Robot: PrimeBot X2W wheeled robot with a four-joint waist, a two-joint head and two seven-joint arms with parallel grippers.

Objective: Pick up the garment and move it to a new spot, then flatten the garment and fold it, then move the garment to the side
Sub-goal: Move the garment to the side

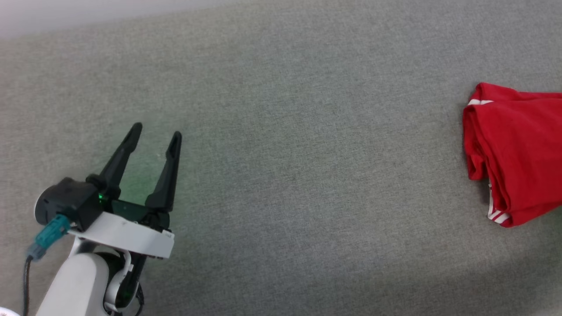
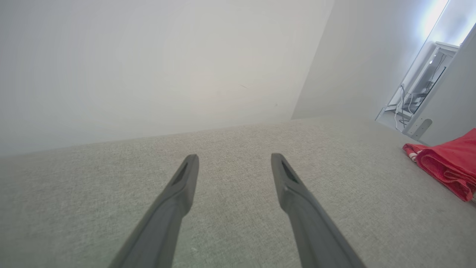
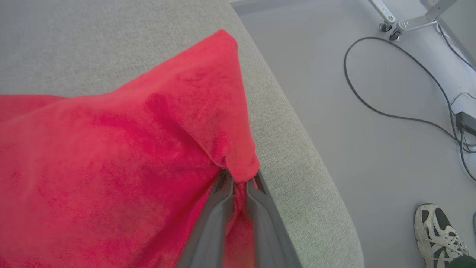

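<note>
The garment [image 1: 518, 153] is a bright red shirt with white striped trim, bunched at the far right of the grey fabric surface. In the left wrist view the garment [image 2: 450, 167] lies off to the right, well away from the fingers. My left gripper [image 1: 156, 134] hovers open and empty over the surface at the lower left; the left gripper [image 2: 234, 162] shows wide-spread fingers. My right gripper [image 3: 240, 178] is shut on a fold of the garment [image 3: 111, 160] near the surface's edge, red cloth pinched between its fingers.
The grey surface's edge [image 3: 297, 149] runs close beside the right gripper, with floor beyond it. A black cable [image 3: 390, 108] lies on the floor, and a person's shoe [image 3: 438, 234] stands at the lower right. A white wall [image 2: 148, 67] rises behind the surface.
</note>
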